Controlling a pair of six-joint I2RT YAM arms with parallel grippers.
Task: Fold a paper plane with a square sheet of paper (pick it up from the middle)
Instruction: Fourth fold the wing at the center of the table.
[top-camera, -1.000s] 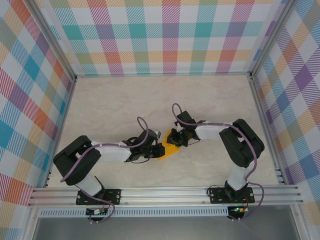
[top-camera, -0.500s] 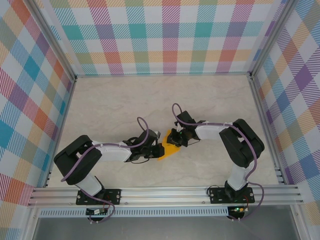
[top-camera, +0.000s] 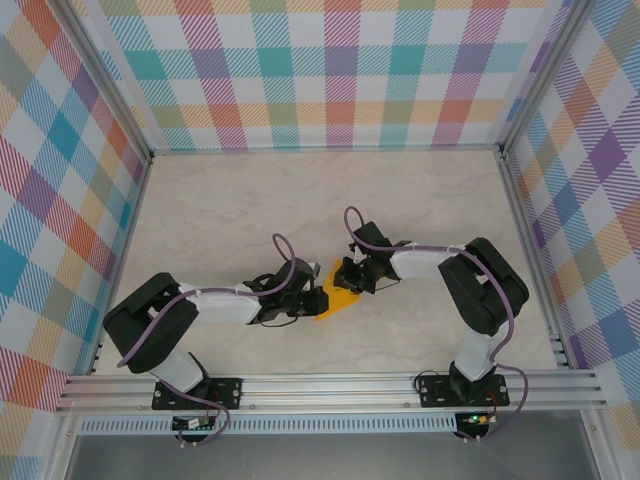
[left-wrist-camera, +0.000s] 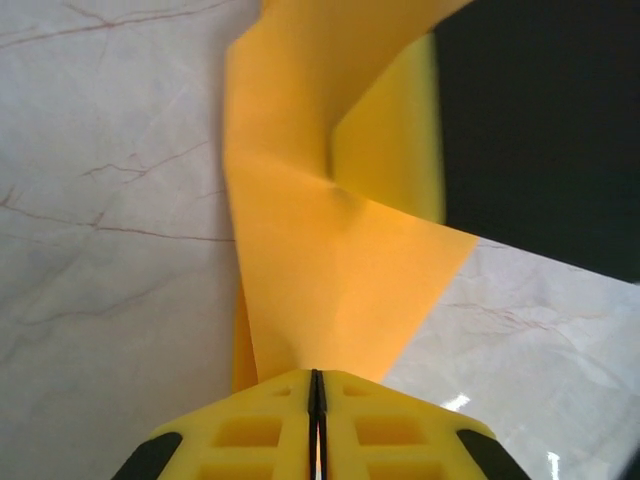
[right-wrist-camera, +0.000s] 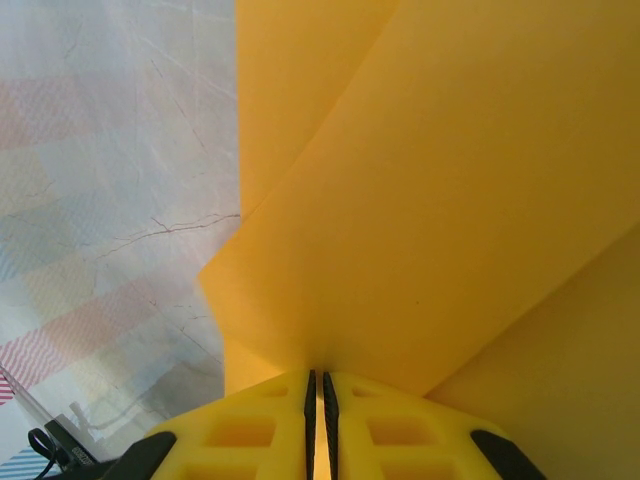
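The square sheet of paper (top-camera: 340, 299) is orange and stands as a broad creased wedge with folded flaps, not a slim paper plane shape. It is held between both grippers near the table's middle. My left gripper (top-camera: 319, 299) is shut on its left side. In the left wrist view the paper (left-wrist-camera: 330, 260) rises from the closed left gripper (left-wrist-camera: 316, 378) and shows a dented crease. My right gripper (top-camera: 347, 281) is shut on the upper right part. In the right wrist view layered folds of the paper (right-wrist-camera: 450, 200) fan out from the closed right gripper (right-wrist-camera: 318, 378).
The marble-patterned table (top-camera: 250, 210) is ringed by chequered walls (top-camera: 330, 70) with aluminium posts. A metal rail (top-camera: 330, 388) carrying both arm bases runs along the near edge. The right arm's black wrist (left-wrist-camera: 550, 120) looms behind the paper in the left wrist view.
The left arm's elbow has sunk slightly toward the near left. The paper and the right arm have barely moved.
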